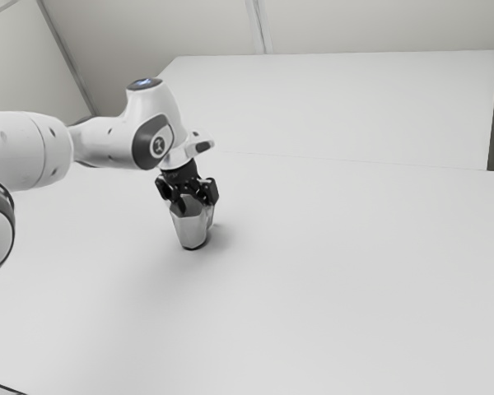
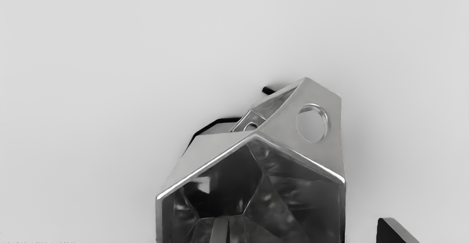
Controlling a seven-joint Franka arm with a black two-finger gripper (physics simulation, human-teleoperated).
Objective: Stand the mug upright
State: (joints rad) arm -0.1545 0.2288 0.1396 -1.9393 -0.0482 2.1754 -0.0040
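The mug [image 1: 191,230] stands mouth up, long axis upright, right beneath the gripper [image 1: 197,202], whose fingers are parted around its wall, gripping nothing.

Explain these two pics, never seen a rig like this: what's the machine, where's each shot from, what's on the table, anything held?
They're simulator renders. The machine is one jointed arm ending in a black two-finger pincer. The exterior view is from the arm's side; the wrist view is from a camera on its hand, looking past the fingers.

On the white table stands a faceted metallic mug, mouth up, its handle pierced by a round hole.

Nothing looks gripped: the fingers are apart, one outside the mug with a gap to its wall, the other apparently over or in its mouth.
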